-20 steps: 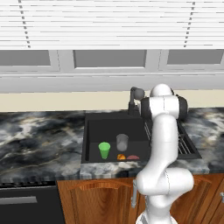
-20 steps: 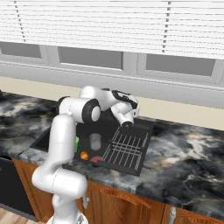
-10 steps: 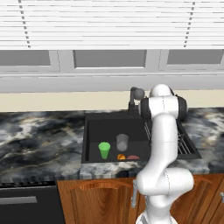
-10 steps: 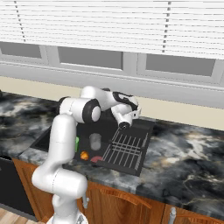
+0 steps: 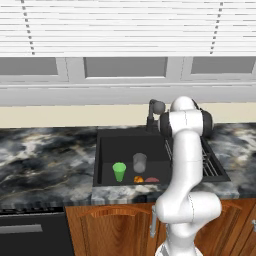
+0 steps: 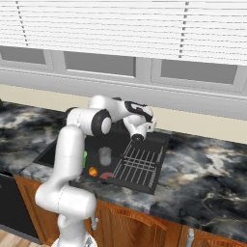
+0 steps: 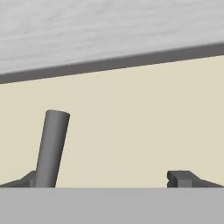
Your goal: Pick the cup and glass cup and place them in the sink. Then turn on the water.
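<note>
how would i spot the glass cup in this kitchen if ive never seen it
Find the black sink set in the marbled counter. Two small cups stand inside it: the glass cup is the see-through grey tumbler, just right of the opaque green cup.

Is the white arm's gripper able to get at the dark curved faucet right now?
Probably yes. The open gripper sits close to the faucet, whose grey handle stands by its finger, with bare wall behind and nothing between.

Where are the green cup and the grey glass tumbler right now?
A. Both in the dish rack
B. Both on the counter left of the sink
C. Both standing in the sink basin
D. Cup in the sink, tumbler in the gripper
C: the cup and glass cup stand upright, side by side, in the black sink.
</note>
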You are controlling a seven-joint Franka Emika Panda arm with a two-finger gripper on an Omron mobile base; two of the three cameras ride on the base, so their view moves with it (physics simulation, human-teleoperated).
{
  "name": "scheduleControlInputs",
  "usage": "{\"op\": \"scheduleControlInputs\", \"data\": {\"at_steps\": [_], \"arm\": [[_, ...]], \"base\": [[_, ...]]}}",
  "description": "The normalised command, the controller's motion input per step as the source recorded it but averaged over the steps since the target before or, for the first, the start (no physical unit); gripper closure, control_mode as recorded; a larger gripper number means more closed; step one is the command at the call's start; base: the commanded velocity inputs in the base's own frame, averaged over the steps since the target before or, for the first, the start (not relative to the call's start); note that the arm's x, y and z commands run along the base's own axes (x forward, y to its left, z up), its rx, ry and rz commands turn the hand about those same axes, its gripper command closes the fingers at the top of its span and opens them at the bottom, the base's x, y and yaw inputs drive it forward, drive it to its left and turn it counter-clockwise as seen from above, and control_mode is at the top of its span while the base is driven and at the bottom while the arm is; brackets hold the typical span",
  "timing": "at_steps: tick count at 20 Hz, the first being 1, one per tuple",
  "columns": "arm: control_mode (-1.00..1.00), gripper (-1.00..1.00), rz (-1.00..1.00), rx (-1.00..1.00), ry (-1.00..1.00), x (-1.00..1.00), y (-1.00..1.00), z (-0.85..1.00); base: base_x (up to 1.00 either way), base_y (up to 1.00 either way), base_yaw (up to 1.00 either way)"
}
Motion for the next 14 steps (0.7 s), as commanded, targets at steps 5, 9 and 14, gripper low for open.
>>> {"op": "scheduleControlInputs", "data": {"at_steps": [5, 9, 14], "arm": [[-1.00, -1.00, 0.00, 0.12, 0.00, 0.00, -1.00, -0.11], [-1.00, -1.00, -0.02, 0.14, 0.00, 0.00, -1.00, -0.12], [-1.00, -1.00, -0.04, 0.14, 0.00, 0.00, -1.00, -0.12]], "base": [[0.00, 0.00, 0.00], [0.00, 0.00, 0.00], [0.00, 0.00, 0.00]]}}
